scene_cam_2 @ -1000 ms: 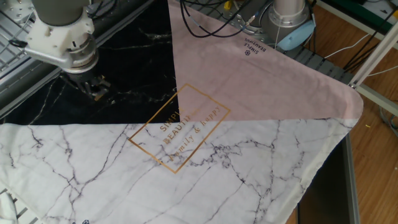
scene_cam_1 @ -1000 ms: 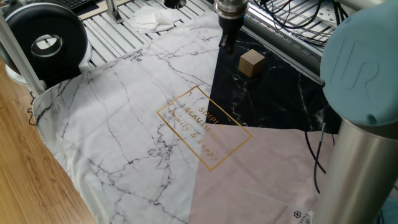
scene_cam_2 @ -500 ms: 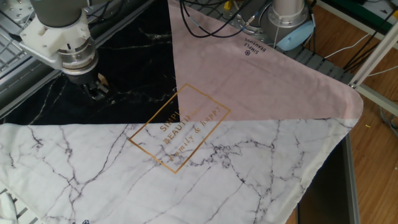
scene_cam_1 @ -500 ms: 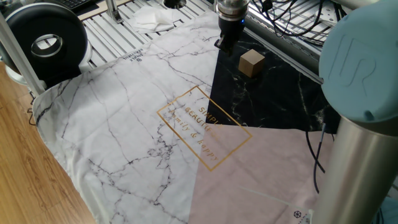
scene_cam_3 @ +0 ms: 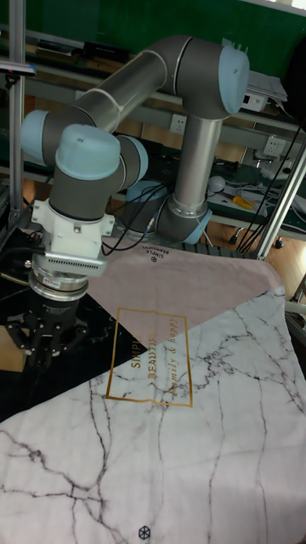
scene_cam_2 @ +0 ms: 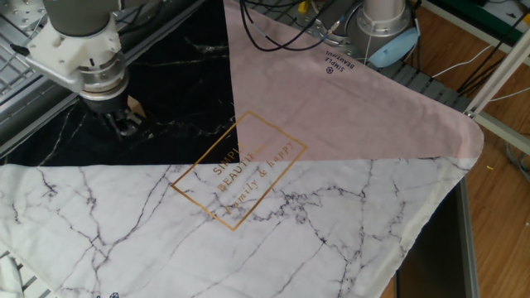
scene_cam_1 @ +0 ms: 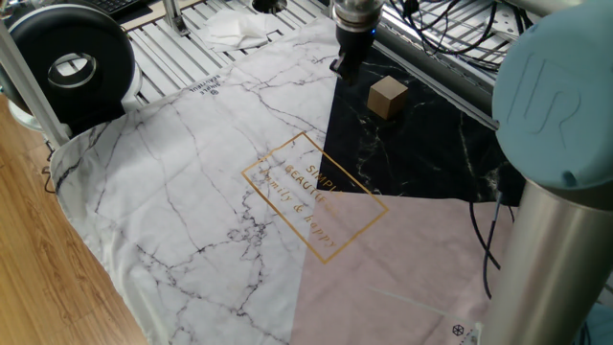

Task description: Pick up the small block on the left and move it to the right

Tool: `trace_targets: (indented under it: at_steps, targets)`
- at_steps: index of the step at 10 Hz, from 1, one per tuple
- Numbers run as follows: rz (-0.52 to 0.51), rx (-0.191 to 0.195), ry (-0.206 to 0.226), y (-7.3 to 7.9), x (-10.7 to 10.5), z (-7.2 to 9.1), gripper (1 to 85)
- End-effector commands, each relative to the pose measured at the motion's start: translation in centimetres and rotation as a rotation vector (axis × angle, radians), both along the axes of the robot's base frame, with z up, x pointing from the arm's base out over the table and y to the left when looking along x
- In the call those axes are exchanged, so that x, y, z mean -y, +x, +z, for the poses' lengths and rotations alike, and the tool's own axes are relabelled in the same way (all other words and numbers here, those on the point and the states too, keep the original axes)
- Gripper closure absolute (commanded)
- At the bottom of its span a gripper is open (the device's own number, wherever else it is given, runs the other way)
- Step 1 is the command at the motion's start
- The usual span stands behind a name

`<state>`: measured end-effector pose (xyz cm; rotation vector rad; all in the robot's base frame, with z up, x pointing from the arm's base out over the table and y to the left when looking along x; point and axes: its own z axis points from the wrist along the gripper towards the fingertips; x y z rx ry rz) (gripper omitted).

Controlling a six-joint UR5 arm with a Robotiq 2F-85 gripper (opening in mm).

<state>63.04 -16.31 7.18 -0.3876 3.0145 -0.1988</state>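
A: What's your arm (scene_cam_3: 127, 81) look like?
B: Grey metal tubes w/ pale-blue joint caps, one w/ a UR logo. White ribbed wrist block, then a dark claw (scene_cam_3: 47, 336). Black cables near the base (scene_cam_3: 183, 223).

My gripper (scene_cam_1: 342, 65) hangs over black marble patch (scene_cam_1: 412, 153), just beside tan block (scene_cam_1: 387, 97), not touching; finger gap unclear.

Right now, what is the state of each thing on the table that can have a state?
small block: upright on the black marble part, not held.
gripper: beside the block, apart from it; open or shut cannot be told.
cloth: spread flat, printed side up.
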Motion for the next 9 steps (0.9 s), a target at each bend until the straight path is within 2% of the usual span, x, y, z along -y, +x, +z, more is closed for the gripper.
trace_targets:
  at_steps: [1, 2, 3, 5, 6, 7, 8, 9]
  targets:
    - [0.026, 0.002, -0.007, 0.5, 2.4, -0.1, 0.7]
    - [0.009, -0.052, 0.010, -0.7, 3.6, -0.5, 0.7]
    - [0.012, -0.072, 0.003, -1.1, 5.5, -0.8, 0.7]
    - [-0.047, -0.098, 0.001, -3.1, 7.6, -1.8, 0.7]
    - [-0.060, -0.109, 0.015, -3.6, 7.7, -2.1, 0.7]
    - [-0.103, -0.107, 0.074, -3.5, 6.3, -2.2, 0.7]
    - [-0.171, -0.100, 0.114, -3.3, 5.5, -2.6, 0.7]
    - [-0.216, -0.090, 0.126, -3.0, 5.3, -2.8, 0.7]
